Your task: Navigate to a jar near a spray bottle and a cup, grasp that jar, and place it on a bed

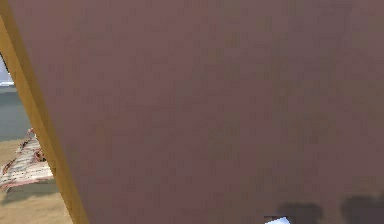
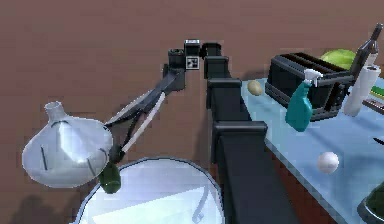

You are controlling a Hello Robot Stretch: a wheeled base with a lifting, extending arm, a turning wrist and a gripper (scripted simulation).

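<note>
Closest, a white round surface [image 2: 160,192]; above its edge the clear jar [image 2: 65,150] hangs held by the gripper [image 2: 116,133], left of the counter [image 2: 290,150] with spray bottle [image 2: 298,106] and cup [image 2: 355,92]

A grey flask-shaped vessel [image 2: 65,148] sits at the tips of the fingers [image 2: 140,106], with a white round surface [image 2: 155,192] and a dark green thing [image 2: 110,181] just below them. Above and left of the fingers all is bare brown. To their right stand the arm [image 2: 236,135] and a counter [image 2: 300,152] with a spray bottle [image 2: 300,103] and a black box [image 2: 300,72].
</note>
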